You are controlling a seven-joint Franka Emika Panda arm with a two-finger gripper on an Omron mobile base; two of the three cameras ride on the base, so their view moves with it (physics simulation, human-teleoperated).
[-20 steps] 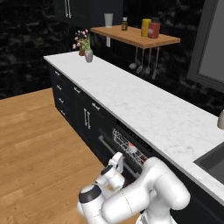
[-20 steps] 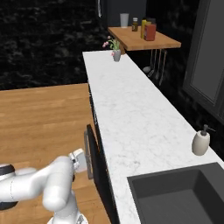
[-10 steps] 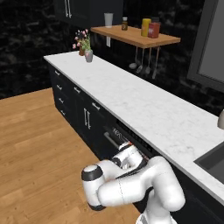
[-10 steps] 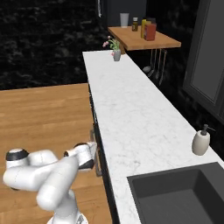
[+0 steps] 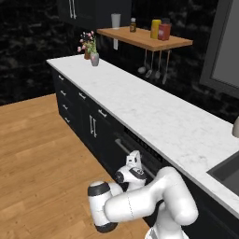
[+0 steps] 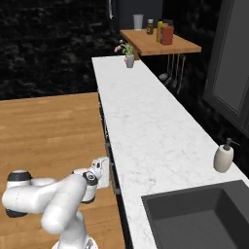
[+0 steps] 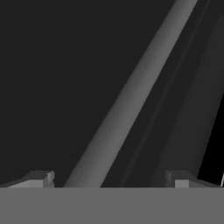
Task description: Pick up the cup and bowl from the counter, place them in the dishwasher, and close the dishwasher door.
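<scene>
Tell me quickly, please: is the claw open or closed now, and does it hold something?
Claw: open, holding nothing; the dishwasher door handle runs between its fingertips.

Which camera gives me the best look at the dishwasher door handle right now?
The hand view: the handle runs as a grey bar slanting between the open end effector's fingertips. The left base view shows part of the handle under the counter; the right base view sees the door nearly edge-on.

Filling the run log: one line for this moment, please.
claw: open, straddling bar handle | dishwasher door: nearly shut | counter: no cup or bowl seen
</scene>
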